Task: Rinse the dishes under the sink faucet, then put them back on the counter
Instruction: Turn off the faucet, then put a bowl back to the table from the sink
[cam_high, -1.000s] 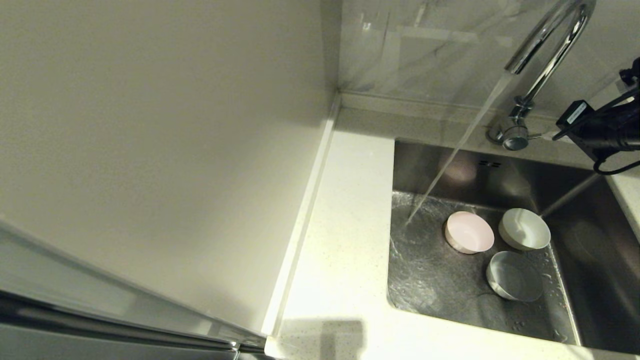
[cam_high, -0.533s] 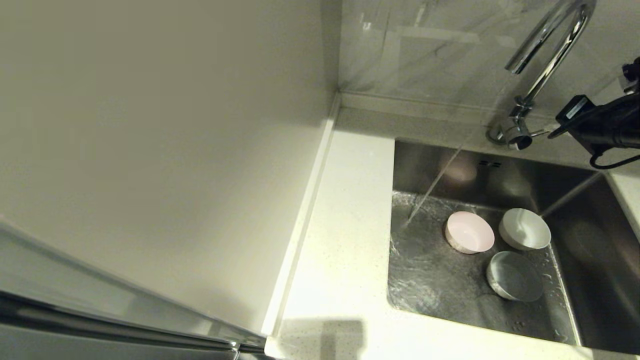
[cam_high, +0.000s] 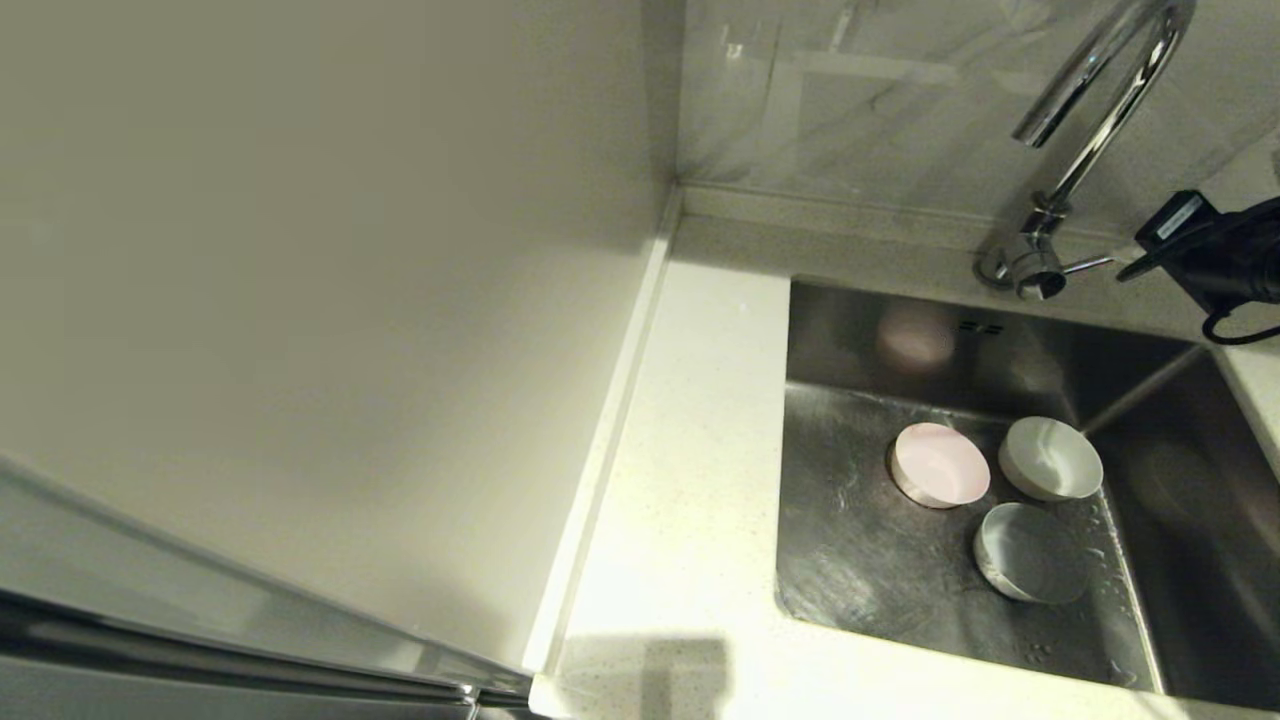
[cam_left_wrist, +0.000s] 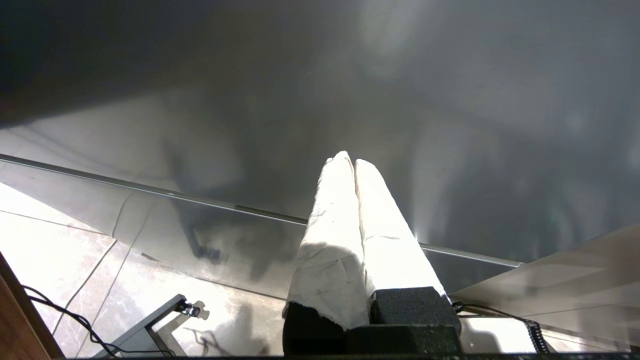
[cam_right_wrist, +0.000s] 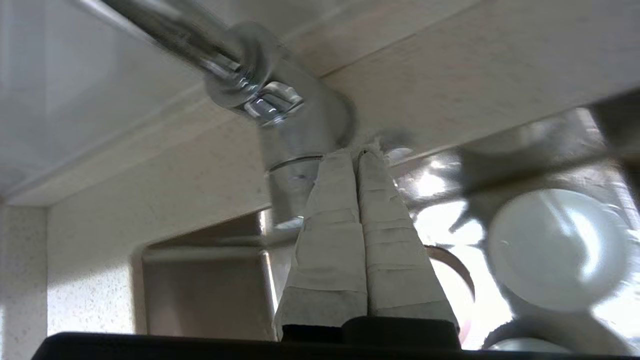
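Observation:
Three dishes sit on the floor of the sink (cam_high: 860, 570): a pale pink bowl (cam_high: 940, 464), a white bowl (cam_high: 1050, 458) and a pale bluish bowl (cam_high: 1030, 552). No water runs from the chrome faucet (cam_high: 1100, 110). My right gripper (cam_high: 1130, 270) is shut and holds nothing; its tips are at the outer end of the faucet's side lever (cam_high: 1090, 264). In the right wrist view the right gripper (cam_right_wrist: 356, 152) points at the faucet base (cam_right_wrist: 295, 145), with the white bowl (cam_right_wrist: 555, 250) beyond. My left gripper (cam_left_wrist: 350, 159) is shut and empty, parked away from the sink.
The white speckled counter (cam_high: 690, 480) runs along the sink's left side and front edge. A plain off-white wall panel (cam_high: 300, 300) rises on the left. A marbled backsplash (cam_high: 850, 90) stands behind the faucet. Water drops lie on the sink floor.
The water stream thinned and then stopped. My right gripper drew back to the right by the lever, and the lever turned with it. The bowls stayed put.

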